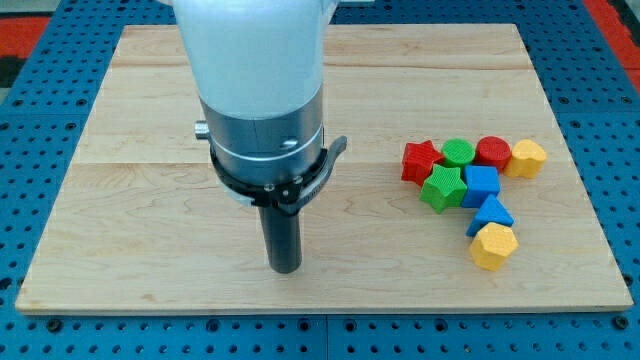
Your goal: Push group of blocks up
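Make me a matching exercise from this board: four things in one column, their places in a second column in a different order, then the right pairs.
Things
1. my tip
2. red star block
3. yellow block beside the red cylinder
4. yellow block below the blue triangle

Places
A. view's right end of the group's top row
B. lowest of the group
C. view's left end of the group's top row
D. apart from all the blocks, at their view's left

Pairs: 1-D, 2-C, 3-A, 4-B
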